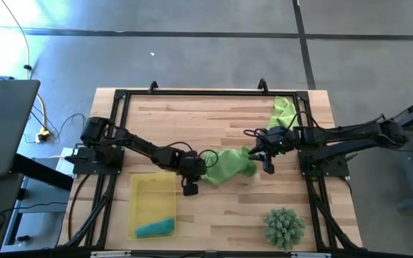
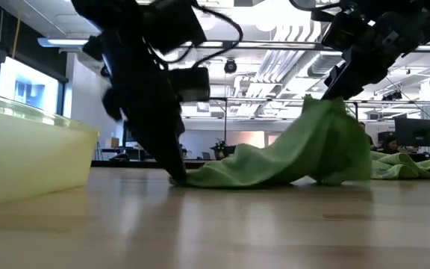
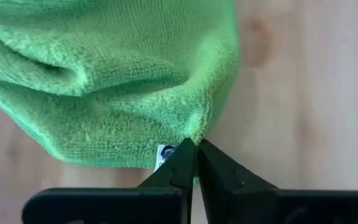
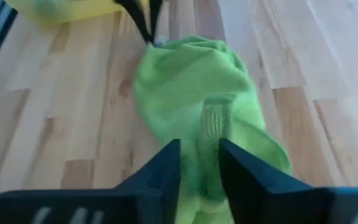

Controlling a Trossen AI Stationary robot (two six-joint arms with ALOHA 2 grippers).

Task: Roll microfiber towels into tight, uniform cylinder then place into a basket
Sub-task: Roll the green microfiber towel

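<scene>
The left end effector (image 3: 196, 149) pins one corner of the lime green towel (image 1: 229, 163) against the counter (image 1: 214, 122), anchoring it, while the right end effector (image 4: 199, 155), clamped on the opposite end, lifts it, apparently to spread it.

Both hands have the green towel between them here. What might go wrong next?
The left hand pinches only a corner of the green towel, so it may slip out. The right hand lifts the other end off the table, leaving the cloth bunched; a roll started like this would likely come out loose and uneven.
</scene>
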